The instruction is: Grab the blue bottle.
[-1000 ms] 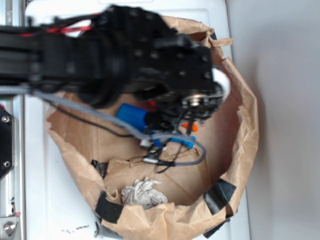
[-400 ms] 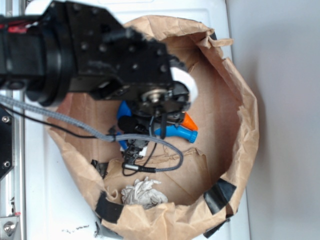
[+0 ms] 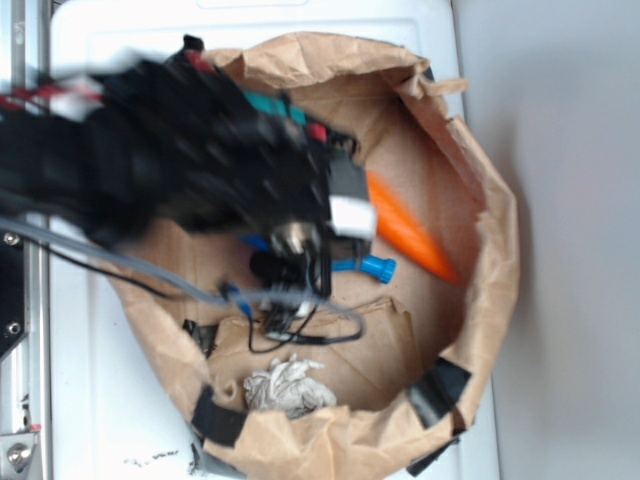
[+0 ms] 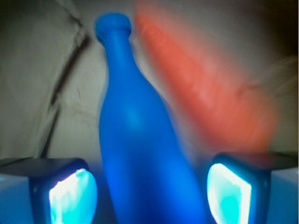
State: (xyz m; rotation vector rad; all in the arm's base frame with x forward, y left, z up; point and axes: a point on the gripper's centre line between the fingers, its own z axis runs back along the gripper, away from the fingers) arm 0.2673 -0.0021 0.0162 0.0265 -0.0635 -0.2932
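The blue bottle (image 3: pixel 368 266) lies on the floor of a brown paper bag, and only its neck and cap stick out to the right from under the arm. In the wrist view the bottle (image 4: pixel 140 140) runs lengthwise between my two fingers, cap pointing away. My gripper (image 4: pixel 149 196) is open and straddles the bottle's body, with a small gap at each pad (image 4: pixel 72 196). In the exterior view the gripper (image 3: pixel 300 255) is low inside the bag. An orange toy carrot (image 3: pixel 410 235) lies just right of the bottle and also shows in the wrist view (image 4: pixel 210 93).
The paper bag's rolled rim (image 3: pixel 495 250) rings the workspace, patched with black tape (image 3: pixel 440 385). A crumpled grey cloth (image 3: pixel 285 388) lies at the bag's front. Loose cables (image 3: pixel 300 318) hang from the wrist. A metal rail (image 3: pixel 20 400) runs along the left.
The arm has swung left and gone down into the bag over the bottle. The carrot, mostly hidden before, now shows much more. The bottle's body is now covered by the gripper.
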